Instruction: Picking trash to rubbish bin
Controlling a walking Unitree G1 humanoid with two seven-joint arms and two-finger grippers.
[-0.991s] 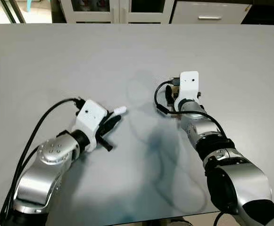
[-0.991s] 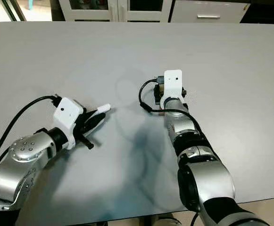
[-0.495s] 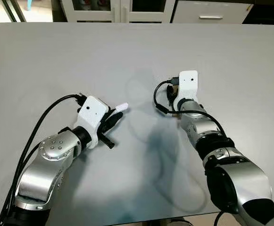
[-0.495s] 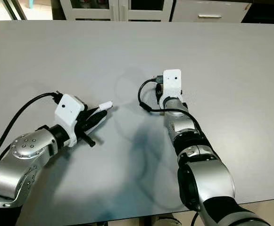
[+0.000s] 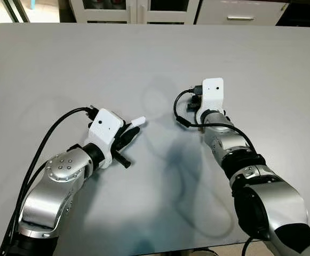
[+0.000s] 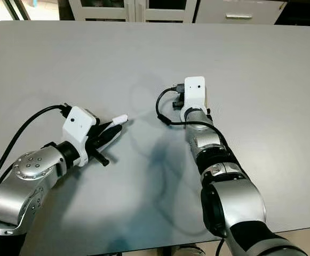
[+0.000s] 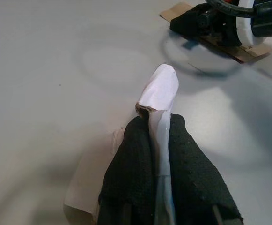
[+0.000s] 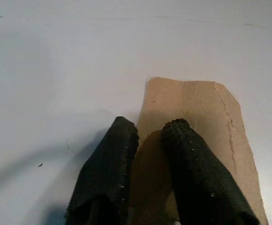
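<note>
My left gripper (image 5: 129, 132) is shut on a white scrap of paper (image 7: 160, 89), which sticks out past the fingertips just above the grey table (image 5: 64, 64). My right gripper (image 8: 150, 136) sits further out on the table, under its white wrist mount (image 5: 213, 93). Its two fingers stand close together on a brown piece of cardboard (image 8: 206, 103), one on either side of its raised edge. The left wrist view has the same cardboard (image 7: 250, 50) low on the table beneath the right gripper.
The grey table stretches wide on all sides of both arms, and its near edge runs just below them. Beyond its far edge stand white cabinets (image 5: 138, 10) and a drawer front (image 5: 240, 16). Black cables loop from both wrists.
My left gripper stayed in place with the white scrap. My right gripper moved slightly away from me, and the brown edge under its wrist now hardly shows in the eye views.
</note>
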